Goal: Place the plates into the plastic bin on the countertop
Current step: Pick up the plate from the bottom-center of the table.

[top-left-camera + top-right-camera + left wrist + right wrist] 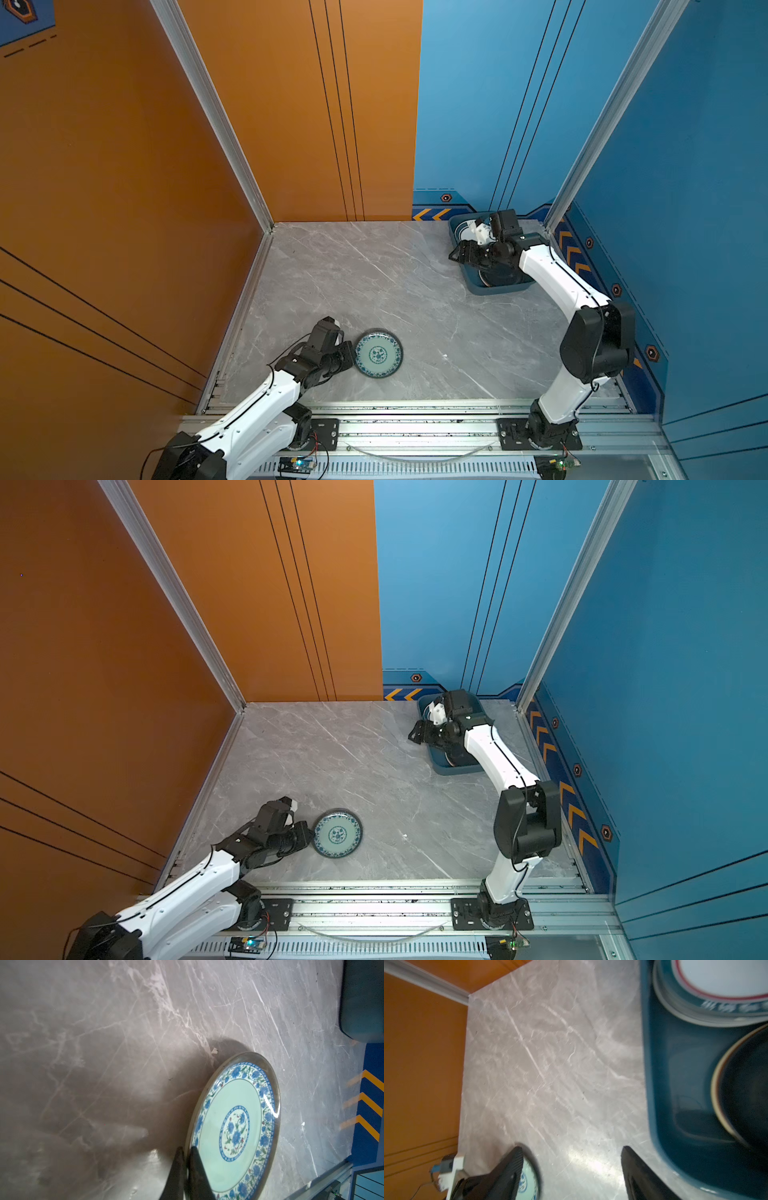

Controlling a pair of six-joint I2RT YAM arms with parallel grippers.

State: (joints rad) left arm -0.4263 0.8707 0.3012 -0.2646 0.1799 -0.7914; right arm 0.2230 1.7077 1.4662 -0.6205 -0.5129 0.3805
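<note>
1. The counter (415, 316), grey marble with white veins, is the work surface. The plastic bin (500, 289) stands on it and is the reference for the places below.
2. The right wrist view shows two things inside the bin. One is a stack topped by a white dark-rimmed plate (720, 976). Beside it is a black plate (749, 1093) with a cream edge showing round it.
3. The teal floral plate (378, 353) is the only plate outside the bin. It lies well apart from the bin, diagonally across the counter on the left arm's side. Both top views show bare counter between the two.
4. The left tool (186, 1150) is at the plate's rim, on the side turned away from the bin. Its fingers are together, one over the plate's inner face and one outside, so it looks clamped on the rim. I cannot tell whether the plate has left the counter.
5. The right tool (572, 1148) hovers just beside the bin, at the long wall on the side toward the floral plate. Its jaws stand apart with bare counter between them, and it holds nothing.
6. Judgement: from the left tool, the bin lies beyond the plate and off toward the right arm's side. The left arm has the plate but the longer reach. The right tool is nearer the bin and close to that path, so it probably has to clear it.
</note>
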